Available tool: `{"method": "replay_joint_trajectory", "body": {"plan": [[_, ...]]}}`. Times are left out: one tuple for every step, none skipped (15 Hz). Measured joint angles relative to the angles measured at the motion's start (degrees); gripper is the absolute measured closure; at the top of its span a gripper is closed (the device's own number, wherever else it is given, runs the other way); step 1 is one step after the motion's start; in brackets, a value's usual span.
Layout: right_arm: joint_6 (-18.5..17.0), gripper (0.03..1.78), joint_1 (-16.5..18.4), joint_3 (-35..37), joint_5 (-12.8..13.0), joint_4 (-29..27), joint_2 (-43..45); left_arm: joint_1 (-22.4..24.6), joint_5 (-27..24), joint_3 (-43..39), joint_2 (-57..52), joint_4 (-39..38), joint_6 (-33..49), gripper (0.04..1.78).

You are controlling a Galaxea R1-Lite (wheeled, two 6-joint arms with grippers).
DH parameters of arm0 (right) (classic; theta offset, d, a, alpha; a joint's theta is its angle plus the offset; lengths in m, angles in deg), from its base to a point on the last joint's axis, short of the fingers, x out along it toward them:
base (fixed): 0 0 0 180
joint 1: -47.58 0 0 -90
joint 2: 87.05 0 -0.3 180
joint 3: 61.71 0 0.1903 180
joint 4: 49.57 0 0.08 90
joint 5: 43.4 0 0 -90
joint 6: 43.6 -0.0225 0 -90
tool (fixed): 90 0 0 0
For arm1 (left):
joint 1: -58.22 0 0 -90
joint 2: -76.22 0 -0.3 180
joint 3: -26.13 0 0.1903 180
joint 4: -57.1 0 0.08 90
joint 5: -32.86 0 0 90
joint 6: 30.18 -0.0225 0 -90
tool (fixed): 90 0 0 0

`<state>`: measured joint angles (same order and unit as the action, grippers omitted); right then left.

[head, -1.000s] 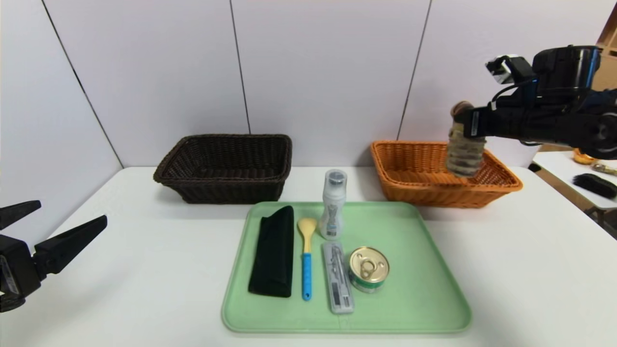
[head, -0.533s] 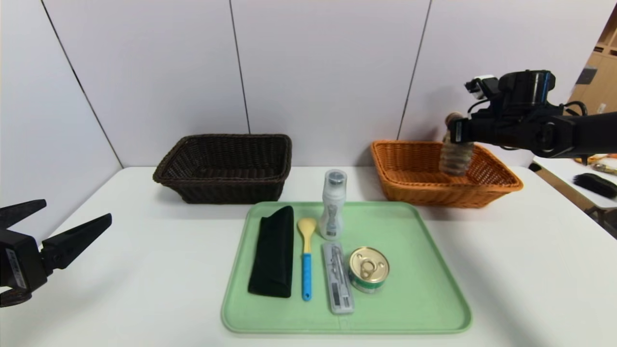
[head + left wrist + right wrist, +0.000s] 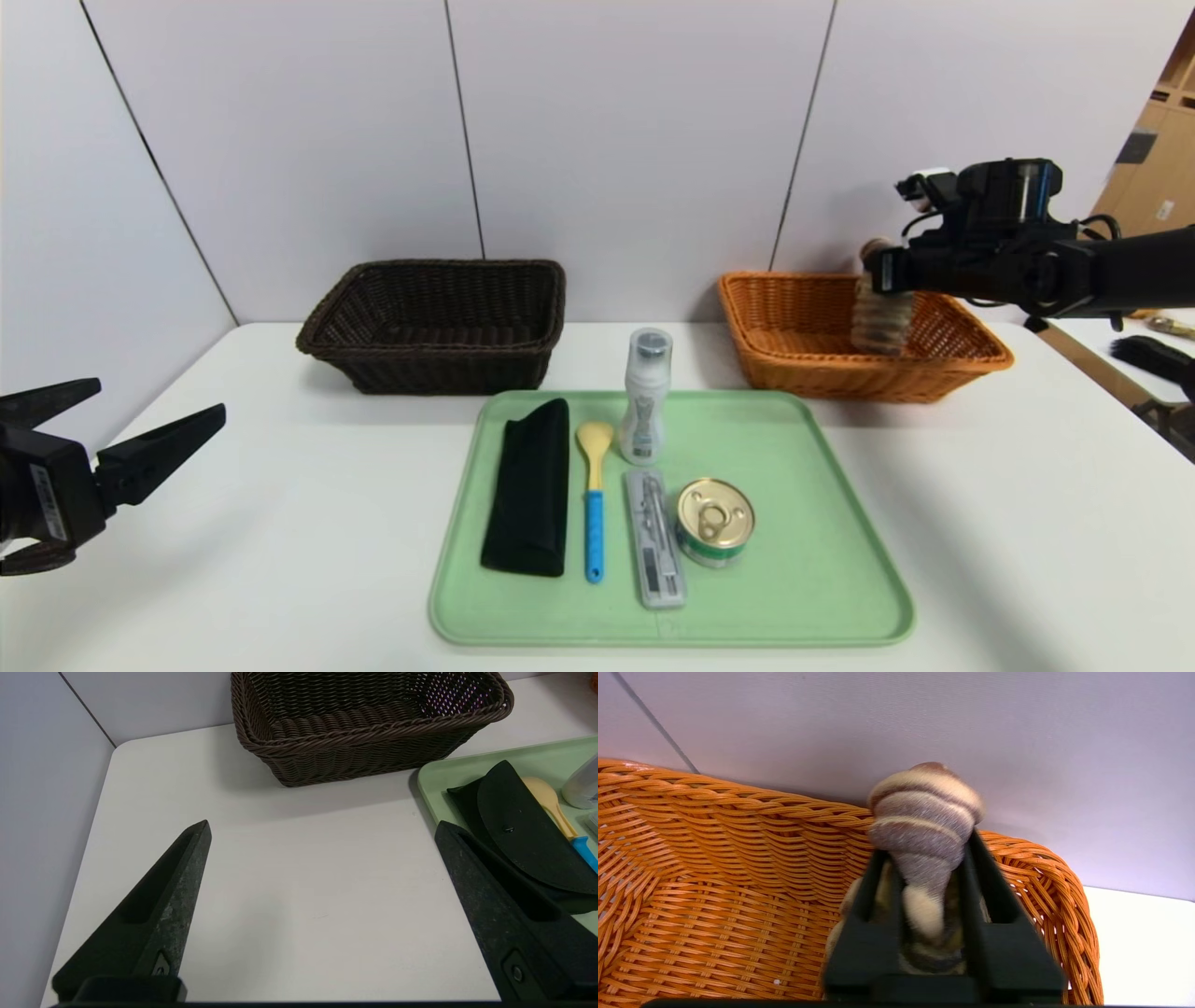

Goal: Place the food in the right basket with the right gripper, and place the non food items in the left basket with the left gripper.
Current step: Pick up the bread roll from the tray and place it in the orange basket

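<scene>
My right gripper [image 3: 882,280] is opening around a brown-and-cream swirled bread roll [image 3: 879,317] to let it go inside the orange basket [image 3: 803,373] at the back right; the roll [image 3: 924,812] fills the gap between the jaws over the wicker floor [image 3: 714,933]. My left gripper [image 3: 131,425] is open and empty at the table's left edge, well short of the dark brown basket [image 3: 439,364]. On the green tray [image 3: 822,597] lie a black pouch [image 3: 532,485], a yellow spoon with a blue handle [image 3: 594,485], a white bottle [image 3: 646,397], a clear case [image 3: 653,537] and a tin can [image 3: 714,521].
The dark basket [image 3: 364,723] and the tray's corner with the pouch [image 3: 518,821] show beyond my left gripper [image 3: 322,828]. A side table with a black brush [image 3: 1153,357] stands at the far right. A wall runs close behind both baskets.
My right gripper has carried the roll back and down into the orange basket. My left gripper has crept slightly forward and to the right.
</scene>
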<state>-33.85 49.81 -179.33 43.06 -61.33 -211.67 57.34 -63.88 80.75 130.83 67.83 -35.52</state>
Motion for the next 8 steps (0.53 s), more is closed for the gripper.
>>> {"method": "replay_joint_trajectory", "body": {"plan": [[0.00, 1.19, 0.00, 0.07, -0.02, 0.32, 0.00, 0.00, 0.00, -0.01, 0.11, 0.00, 0.02, 0.13], [0.02, 1.05, 0.00, 0.10, -0.02, 0.35, 0.02, 0.00, 0.02, -0.04, 0.16, 0.00, 0.05, 0.13], [0.05, 0.94, 0.05, 0.11, -0.02, 0.33, 0.09, 0.00, 0.02, -0.04, 0.20, 0.00, 0.02, 0.13], [0.02, 0.84, 0.05, 0.18, -0.02, 0.32, 0.28, 0.00, 0.00, -0.09, 0.22, 0.00, 0.07, 0.13], [0.05, 0.75, -0.02, 0.40, -0.04, 0.18, 0.69, 0.00, 0.00, -0.15, 0.22, -0.02, 0.07, 0.13], [0.02, 0.67, -0.11, 0.77, -0.09, 0.02, 1.22, 0.00, 0.02, -0.20, 0.20, -0.02, 0.07, 0.13], [0.02, 0.60, -0.23, 1.26, -0.04, -0.12, 1.88, 0.00, -0.01, -0.22, 0.20, -0.02, 0.02, 0.13], [0.13, 0.54, -0.28, 1.89, 0.39, -0.43, 2.67, 0.00, -0.01, -0.22, 0.17, -0.02, 0.00, 0.13]]}}
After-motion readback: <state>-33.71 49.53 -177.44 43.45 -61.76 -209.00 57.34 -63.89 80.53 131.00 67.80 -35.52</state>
